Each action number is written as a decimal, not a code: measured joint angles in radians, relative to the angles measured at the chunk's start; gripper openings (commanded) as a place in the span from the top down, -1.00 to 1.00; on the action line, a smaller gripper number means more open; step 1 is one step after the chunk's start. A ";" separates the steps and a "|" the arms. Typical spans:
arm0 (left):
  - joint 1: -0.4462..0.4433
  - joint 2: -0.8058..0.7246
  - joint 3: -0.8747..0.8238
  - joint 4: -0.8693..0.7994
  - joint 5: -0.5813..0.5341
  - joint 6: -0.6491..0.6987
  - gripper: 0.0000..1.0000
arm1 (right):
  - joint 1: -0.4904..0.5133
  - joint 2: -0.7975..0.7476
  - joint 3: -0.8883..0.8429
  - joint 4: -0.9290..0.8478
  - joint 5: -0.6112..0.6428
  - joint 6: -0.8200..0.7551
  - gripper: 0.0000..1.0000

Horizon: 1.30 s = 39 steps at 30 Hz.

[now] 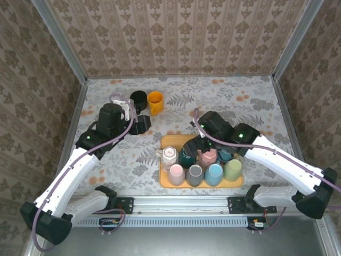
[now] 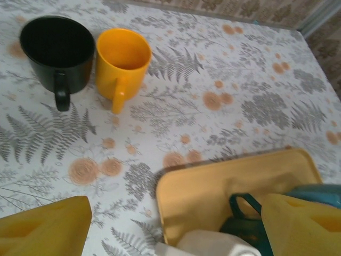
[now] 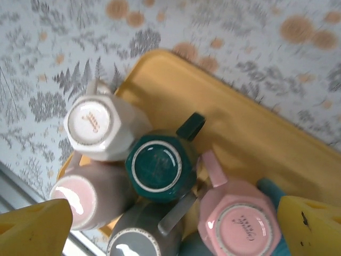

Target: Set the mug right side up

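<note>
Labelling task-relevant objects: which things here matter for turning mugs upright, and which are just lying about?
Job: upside-down white mug, dark green mug and pink mug; yellow tray holding them.
Lying about: black mug, orange mug, both upright on the table.

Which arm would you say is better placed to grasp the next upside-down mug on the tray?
Right. The right gripper hangs open directly over the tray, with the upside-down dark green mug just beneath it. The left gripper, also open, sits off the tray, toward the upright black mug and orange mug.
</note>
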 measured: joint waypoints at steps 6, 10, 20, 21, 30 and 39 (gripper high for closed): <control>0.000 -0.039 -0.007 -0.040 0.050 0.004 -0.69 | 0.005 0.042 0.031 -0.034 -0.021 0.016 -0.99; 0.000 -0.040 -0.019 -0.045 0.059 0.017 -0.69 | -0.043 0.006 0.031 -0.080 0.002 0.045 -0.98; 0.000 0.024 -0.040 0.025 0.107 0.028 -0.67 | -0.353 -0.074 -0.049 -0.190 0.032 0.163 -0.96; 0.000 0.024 -0.048 0.034 0.113 0.028 -0.67 | -0.370 -0.074 -0.062 -0.191 0.028 0.176 -0.95; -0.001 -0.015 -0.097 0.062 0.128 0.028 -0.66 | -0.499 -0.066 -0.192 -0.188 -0.035 0.349 -0.84; -0.034 -0.034 -0.101 0.063 0.111 0.040 -0.66 | -0.540 -0.064 -0.255 -0.137 -0.072 0.477 -0.67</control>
